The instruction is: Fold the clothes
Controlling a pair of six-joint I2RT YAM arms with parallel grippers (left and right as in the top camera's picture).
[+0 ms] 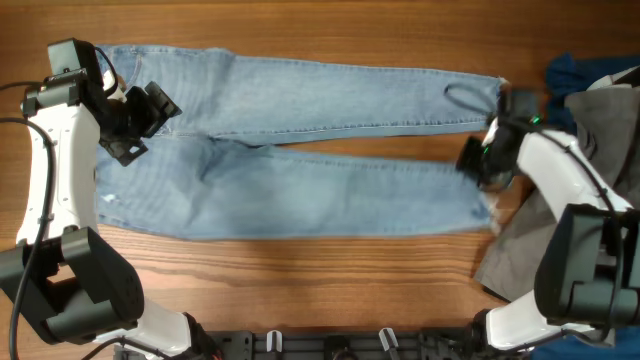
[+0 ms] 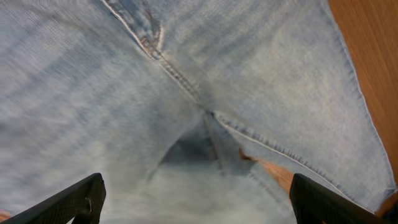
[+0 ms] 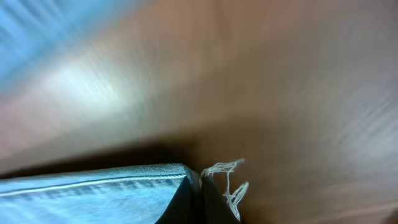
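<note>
Our left pincer [image 2: 199, 205] is spread wide. Its two dark fingers [image 2: 68, 202] sit at the lower corners of the wrist view, apart from each other, with nothing between them but the denim below. Under it we see the crotch seam [image 2: 180, 81] of the jeans [image 1: 320, 140], and a sliver of wood shows beside the seam.

Our right pincer [image 1: 478, 160] is pressed together on the jeans at a leg hem. In its wrist view the denim edge ends at the dark tips, with frayed threads [image 3: 230, 180] hanging just beside them. The background there is blurred.

The jeans lie flat along the counter [image 1: 330, 290], with the waist toward the left edge and the two legs running side by side toward the right edge. One leg lies nearer the far edge and the other nearer the near edge.

By the right edge, a grey garment [image 1: 590, 120] lies crumpled under our right arm. A dark blue garment [image 1: 575, 72] is bunched at the far right corner, touching the grey one.
</note>
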